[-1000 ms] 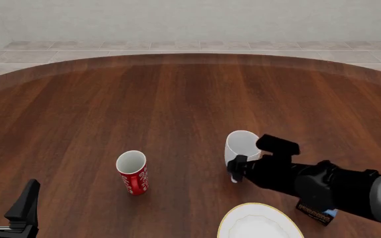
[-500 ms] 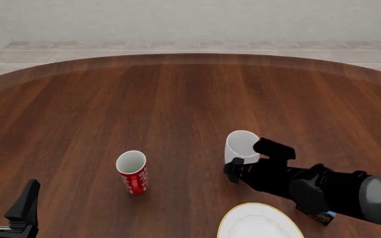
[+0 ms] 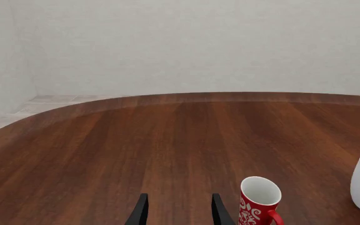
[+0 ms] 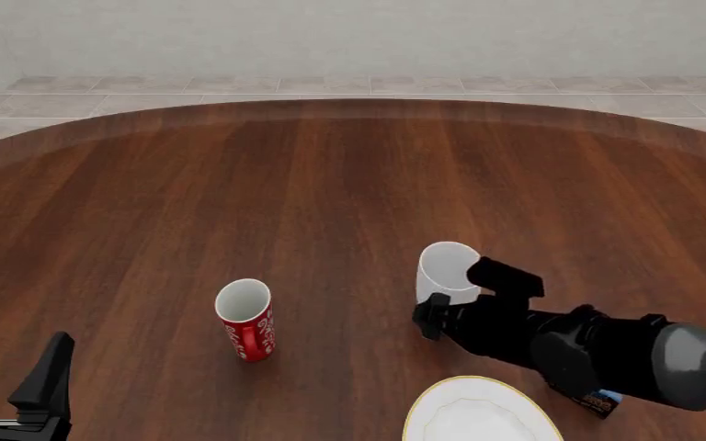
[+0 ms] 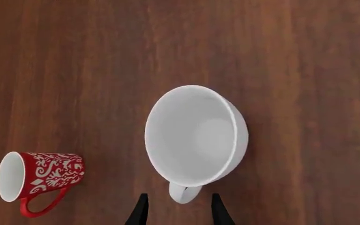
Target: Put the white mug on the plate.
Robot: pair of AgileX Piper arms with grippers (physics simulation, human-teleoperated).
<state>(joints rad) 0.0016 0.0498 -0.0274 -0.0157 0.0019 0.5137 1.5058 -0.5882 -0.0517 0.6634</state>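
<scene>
Right gripper point(image 5: 175, 208) has crept closer to the white mug point(image 4: 447, 271) over the last second — fingers parted, straddling its handle point(image 5: 183, 192), not yet clamped. Mug stands upright on the table point(image 4: 328, 184), just beyond the plate point(image 4: 482, 411).

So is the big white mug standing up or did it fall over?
Standing up. The white mug sits upright on the table, mouth open upward.

White mug point(image 4: 445, 270): glossy, tapered, upright, empty, loop handle toward 6 o'clock. Plate point(image 4: 482, 412): round, white, gold-tan rim, flat at mug's 6 o'clock, apart.
</scene>
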